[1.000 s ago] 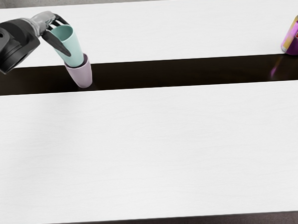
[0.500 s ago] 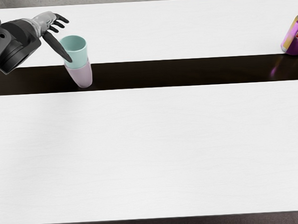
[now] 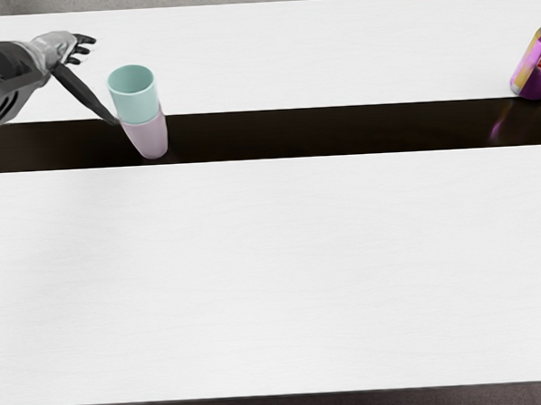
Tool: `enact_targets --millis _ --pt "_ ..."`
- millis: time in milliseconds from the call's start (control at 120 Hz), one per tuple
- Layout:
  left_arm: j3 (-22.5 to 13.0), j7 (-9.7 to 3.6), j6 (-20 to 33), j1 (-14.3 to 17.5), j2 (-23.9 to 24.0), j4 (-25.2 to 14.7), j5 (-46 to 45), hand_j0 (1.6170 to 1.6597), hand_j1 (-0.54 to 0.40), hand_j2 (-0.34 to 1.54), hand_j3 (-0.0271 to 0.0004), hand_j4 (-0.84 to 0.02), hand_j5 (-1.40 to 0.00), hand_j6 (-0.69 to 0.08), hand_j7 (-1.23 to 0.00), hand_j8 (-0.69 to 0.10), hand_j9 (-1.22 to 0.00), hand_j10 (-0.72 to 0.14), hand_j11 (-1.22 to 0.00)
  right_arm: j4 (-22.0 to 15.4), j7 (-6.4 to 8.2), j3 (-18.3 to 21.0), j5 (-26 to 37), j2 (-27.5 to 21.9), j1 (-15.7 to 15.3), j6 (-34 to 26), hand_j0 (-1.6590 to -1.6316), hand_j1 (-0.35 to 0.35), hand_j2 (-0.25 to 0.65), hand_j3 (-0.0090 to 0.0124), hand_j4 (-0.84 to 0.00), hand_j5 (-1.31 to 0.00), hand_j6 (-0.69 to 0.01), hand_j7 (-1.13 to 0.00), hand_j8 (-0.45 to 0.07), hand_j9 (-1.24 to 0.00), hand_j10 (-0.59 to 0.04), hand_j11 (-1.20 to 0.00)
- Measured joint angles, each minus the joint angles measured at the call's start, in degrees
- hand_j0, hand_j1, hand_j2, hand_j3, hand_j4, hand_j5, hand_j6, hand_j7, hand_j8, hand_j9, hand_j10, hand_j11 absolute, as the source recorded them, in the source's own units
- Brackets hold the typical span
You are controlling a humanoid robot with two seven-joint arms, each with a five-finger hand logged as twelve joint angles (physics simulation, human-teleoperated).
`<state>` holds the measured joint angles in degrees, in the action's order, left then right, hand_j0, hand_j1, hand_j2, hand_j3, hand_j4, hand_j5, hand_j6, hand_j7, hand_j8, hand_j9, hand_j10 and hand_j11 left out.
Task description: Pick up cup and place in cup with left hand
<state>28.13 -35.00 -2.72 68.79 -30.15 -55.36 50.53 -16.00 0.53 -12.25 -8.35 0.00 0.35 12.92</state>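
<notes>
Upper left, the teal cup (image 3: 136, 104) sits in the pink cup (image 3: 148, 138). Left hand (image 3: 56, 50): fingers spread, empty; next, likely, back away cleanly.

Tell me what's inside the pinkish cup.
The lower part of the teal cup sits in the pinkish cup. Its base is hidden, so anything beneath it cannot be seen.

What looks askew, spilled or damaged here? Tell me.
Nothing stands out: the tapered teal cup sits nested in the pale pink cup, beside the open grey-and-black left hand; the purple-and-yellow can stands upright, cut off by the picture's edge.
</notes>
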Motion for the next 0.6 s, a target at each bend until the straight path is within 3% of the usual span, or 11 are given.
enact_targets --millis 358,433,533,600 --pt "0.1 0.00 -1.1 -4.9 -7.4 -0.3 -5.8 1.6580 0.321 0.01 0.0000 -0.028 -0.03 -0.029 -0.03 -0.029 -0.03 -0.028 -0.03 0.0 0.00 0.0 0.0 0.0 0.0 0.0 -1.6581 -0.349 0.000 0.0000 0.000 0.00 0.001 0.00 0.000 0.00 0.000 0.00" --pt "0.2 0.00 -5.9 -4.8 -10.0 -0.7 -10.3 1.6580 0.324 0.01 0.0000 -0.025 -0.03 -0.026 -0.03 -0.026 -0.03 -0.025 -0.03 0.0 0.00 0.0 0.0 0.0 0.0 0.0 -1.6581 -0.349 0.000 0.0000 0.000 0.00 0.001 0.00 0.000 0.00 0.000 0.00" --pt "0.6 0.00 -19.6 -4.2 -16.5 -1.0 -20.9 1.6581 0.327 0.01 0.0000 -0.022 -0.03 -0.022 -0.03 -0.022 -0.03 -0.021 -0.03 0.0 0.00 0.0 0.0 0.0 0.0 0.0 -1.6581 -0.349 0.000 0.0000 0.000 0.00 0.000 0.00 0.000 0.00 0.000 0.00" --pt "0.8 0.00 -25.6 -4.6 -19.1 -1.1 -29.1 1.6580 0.329 0.00 0.0000 -0.020 -0.02 -0.021 -0.02 -0.020 -0.02 -0.020 -0.02 0.0 0.00 0.0 0.0 0.0 0.0 0.0 -1.6581 -0.349 0.000 0.0000 0.000 0.00 0.001 0.00 0.000 0.00 0.000 0.00"
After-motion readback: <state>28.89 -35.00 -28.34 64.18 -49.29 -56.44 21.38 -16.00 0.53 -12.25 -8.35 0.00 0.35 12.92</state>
